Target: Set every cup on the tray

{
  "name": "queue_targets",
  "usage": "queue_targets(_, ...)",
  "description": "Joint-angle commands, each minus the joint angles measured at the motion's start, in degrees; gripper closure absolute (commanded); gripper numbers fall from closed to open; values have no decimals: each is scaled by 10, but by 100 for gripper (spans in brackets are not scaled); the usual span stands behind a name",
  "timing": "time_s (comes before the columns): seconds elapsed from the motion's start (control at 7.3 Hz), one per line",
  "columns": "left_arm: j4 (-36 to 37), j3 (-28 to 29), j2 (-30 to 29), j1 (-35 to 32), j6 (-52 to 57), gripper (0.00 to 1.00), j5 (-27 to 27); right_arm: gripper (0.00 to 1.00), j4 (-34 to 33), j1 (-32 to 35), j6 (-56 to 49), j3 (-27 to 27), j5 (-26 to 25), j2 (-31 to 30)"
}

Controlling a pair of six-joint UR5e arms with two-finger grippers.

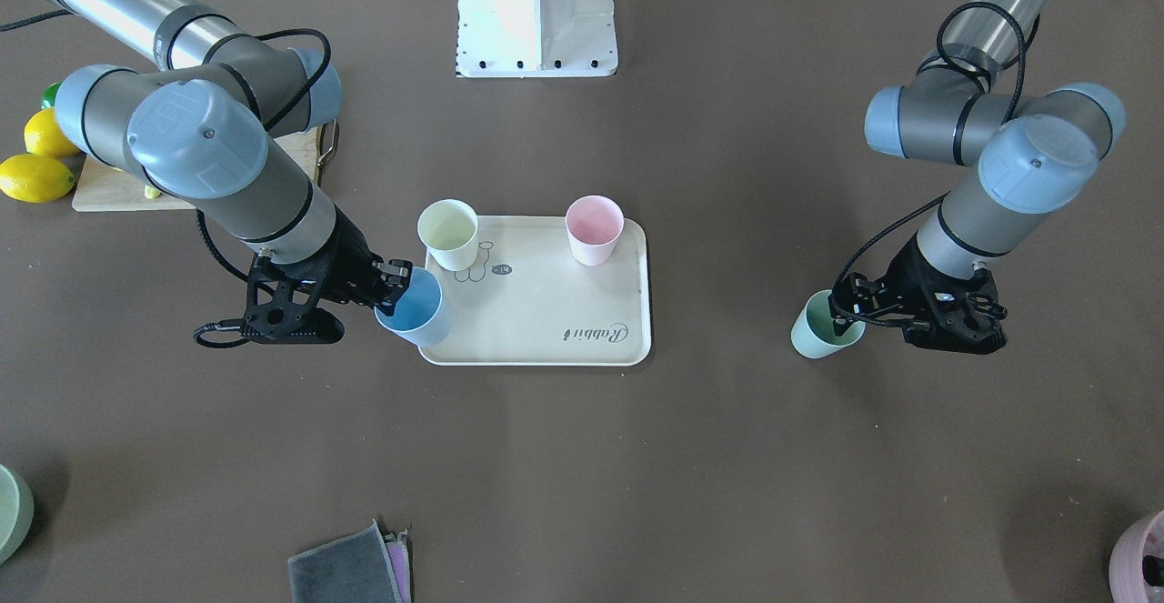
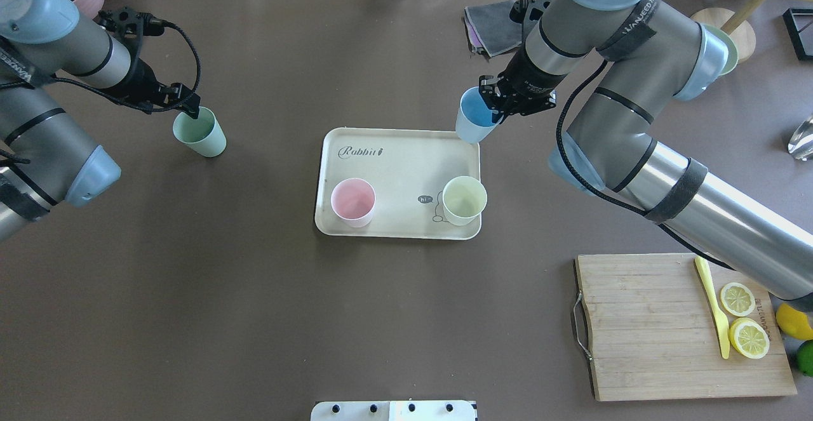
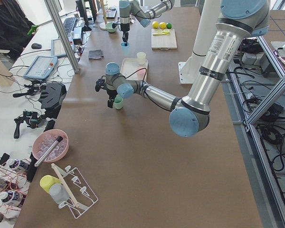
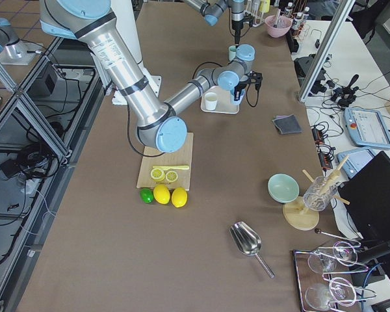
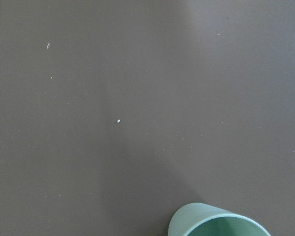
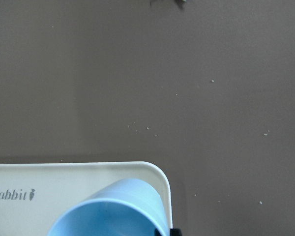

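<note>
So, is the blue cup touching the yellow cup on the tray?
Apart. The overhead view shows a stretch of bare tray between the blue cup and the yellow cup.

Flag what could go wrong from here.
1. The light blue cup, pinched at its rim by the right hand, hangs tilted over a corner of the tray; released here, it might catch the rim and tip.
2. The left hand is closing on the mint green cup, far from the tray; it could slip in transit.
</note>
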Motion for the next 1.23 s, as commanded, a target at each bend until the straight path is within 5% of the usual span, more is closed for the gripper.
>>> queue_targets(0.0,-3,1,1,21,-23,7,7,100,0,-8,1,-2,-6,0)
queue_targets(0.14,-19,3,3,35,-27,16,7,100,1,-13,1,-5,-7,-1)
queue_targets(0.41,-21,5,4,35,-24,81,7,100,4,-28,-1,-13,-19,1)
queue_targets(0.68,-21,6,2,35,-20,87,7,100,8,-40,-2,-29,-27,11)
queue_targets(0.82,-20,4,-1,35,-21,100,6,100,8,-47,-1,-39,-42,19)
queue_targets(1.1,-1,-13,-11,6,-21,100,-26,100,9,-55,-2,-55,-50,29)
